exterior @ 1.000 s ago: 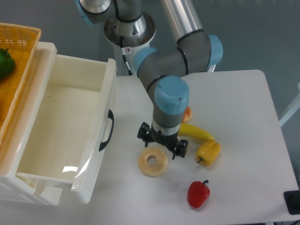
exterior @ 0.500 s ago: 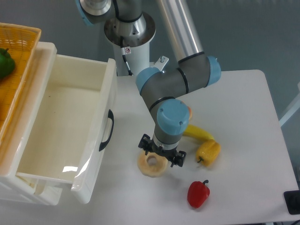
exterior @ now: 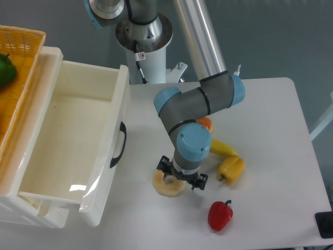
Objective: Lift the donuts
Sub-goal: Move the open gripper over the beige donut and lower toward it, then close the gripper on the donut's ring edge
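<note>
Hovering low over the donuts (exterior: 165, 186), the gripper (exterior: 181, 177) is set directly above the pale ring, whose rear half is hidden under the wrist. The jaws appear spread, one black tip showing at the ring's hole and the other at its right, and nothing is held; whether the tips touch the ring cannot be told. The donuts lie flat on the white surface (exterior: 270, 114), between the drawer (exterior: 78, 135) front and the yellow pepper (exterior: 231, 169).

The step in hand is judged to be the final descent before the grasp. A closing of the jaws on the ring is called for next, then a straight lift; a shallow grip could let the ring slip.

One donut is counted, one yellow pepper, one red pepper (exterior: 220, 215), one banana (exterior: 223, 148), one orange item (exterior: 205, 123) partly hidden behind the arm, one green pepper (exterior: 5, 69) in one basket (exterior: 26, 49), and one open drawer.
</note>
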### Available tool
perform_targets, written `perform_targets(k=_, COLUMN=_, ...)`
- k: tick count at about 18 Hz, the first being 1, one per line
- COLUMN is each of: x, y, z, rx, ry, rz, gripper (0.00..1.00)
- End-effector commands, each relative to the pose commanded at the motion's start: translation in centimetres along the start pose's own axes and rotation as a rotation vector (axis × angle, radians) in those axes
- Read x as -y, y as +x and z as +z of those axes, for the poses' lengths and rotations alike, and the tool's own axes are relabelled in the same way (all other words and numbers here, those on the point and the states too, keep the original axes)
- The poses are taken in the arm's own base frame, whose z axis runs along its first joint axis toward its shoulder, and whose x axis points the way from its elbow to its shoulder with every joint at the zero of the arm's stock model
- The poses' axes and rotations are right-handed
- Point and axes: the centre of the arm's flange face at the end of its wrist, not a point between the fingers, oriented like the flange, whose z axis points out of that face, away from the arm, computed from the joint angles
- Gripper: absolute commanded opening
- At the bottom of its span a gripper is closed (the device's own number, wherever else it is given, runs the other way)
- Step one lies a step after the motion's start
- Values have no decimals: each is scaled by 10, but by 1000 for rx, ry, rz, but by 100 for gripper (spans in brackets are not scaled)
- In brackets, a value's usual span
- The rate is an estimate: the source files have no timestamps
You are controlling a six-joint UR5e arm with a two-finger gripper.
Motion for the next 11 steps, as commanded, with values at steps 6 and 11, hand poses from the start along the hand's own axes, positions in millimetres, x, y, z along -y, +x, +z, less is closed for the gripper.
perform_targets(k=6, x=0, y=-1, z=5, rx=3, ry=1, rz=0, gripper=100)
perform_targets(k=11, x=2, y=-2, z=6, rx=3, ry=1, rz=-1, gripper=88)
